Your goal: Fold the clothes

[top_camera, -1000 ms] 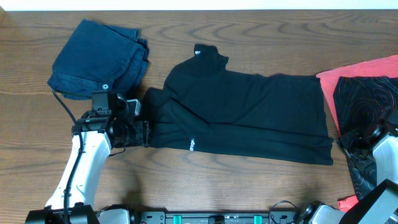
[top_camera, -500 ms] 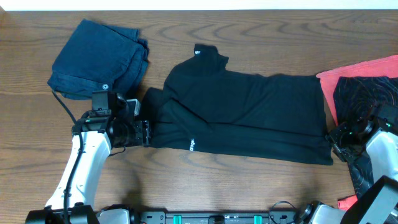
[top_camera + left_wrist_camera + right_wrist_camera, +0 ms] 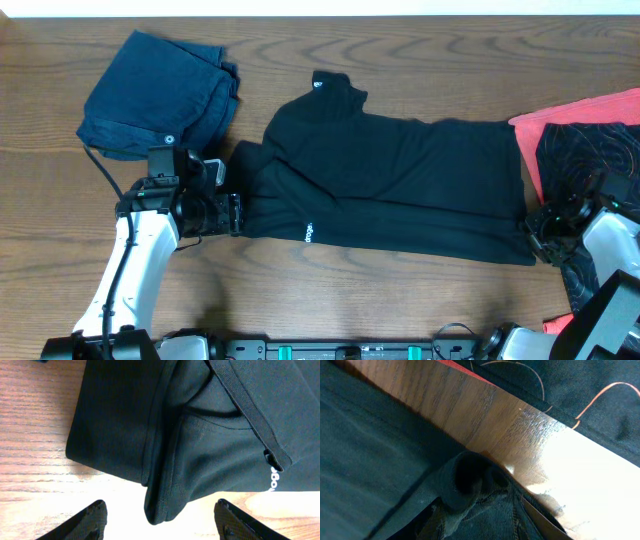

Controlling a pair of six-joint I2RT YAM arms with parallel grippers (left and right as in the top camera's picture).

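**A:** Where is the shirt lying?

**B:** The black T-shirt [image 3: 390,180] is spread flat across the middle of the tabletop [image 3: 420,50]. Its collar points to 11 o'clock and its hem to 3 o'clock. A blue garment [image 3: 160,95] sits bundled at 10 o'clock. A red cloth [image 3: 590,108] and a dark patterned cloth [image 3: 590,150] are piled at 3 o'clock.

**A:** And the hands?

**B:** The left hand [image 3: 235,213] is at the shirt's 9 o'clock edge. Its fingers are spread wide on either side of a folded sleeve tip and hold nothing. The right hand [image 3: 542,238] is at the hem corner, about 4 o'clock. Its wrist view shows a roll of dark fabric bunched between the fingers, so I take it as closing on that corner.

**A:** How will the shirt handle?

**B:** Light and limp, I'd say. It has no stiffness, so anything lifted will sag and the rest will drag along the wood. The layers could slide apart. The best holds look like the stitched edges: the hem corner on one side, the sleeve fold on the other, pinching every layer together.
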